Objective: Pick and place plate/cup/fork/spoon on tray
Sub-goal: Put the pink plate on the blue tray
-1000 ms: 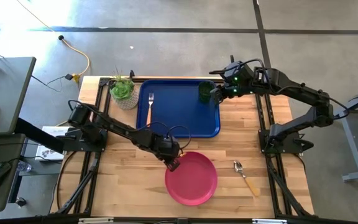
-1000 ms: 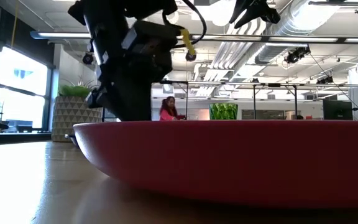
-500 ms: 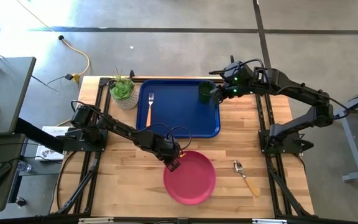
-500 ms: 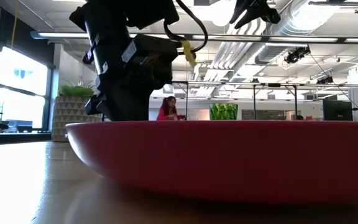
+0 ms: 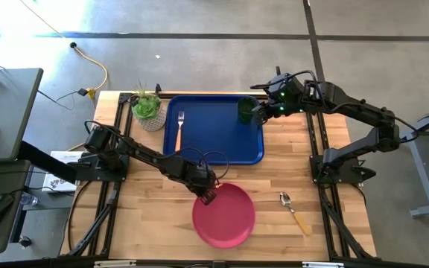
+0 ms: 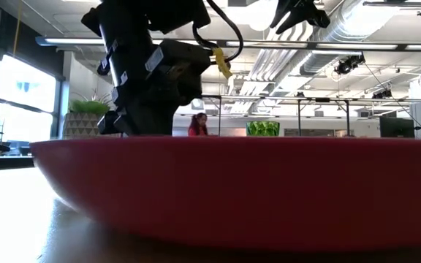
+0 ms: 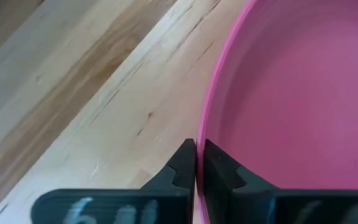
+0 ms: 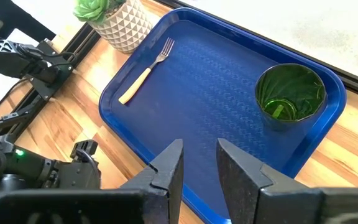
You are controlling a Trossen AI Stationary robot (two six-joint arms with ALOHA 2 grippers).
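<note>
Left gripper (image 5: 208,196) is clenched on the thin rim of the plate (image 5: 224,215), which lies on the table just short of the tray (image 5: 214,152); plate appears stiff, light and smooth, liable to pivot from an edge grip

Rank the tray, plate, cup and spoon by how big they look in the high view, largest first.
1. The tray, clearly the largest.
2. The plate.
3 and 4. The spoon and the cup: the spoon is longer but thin, the cup compact, so their order is unsure.
</note>
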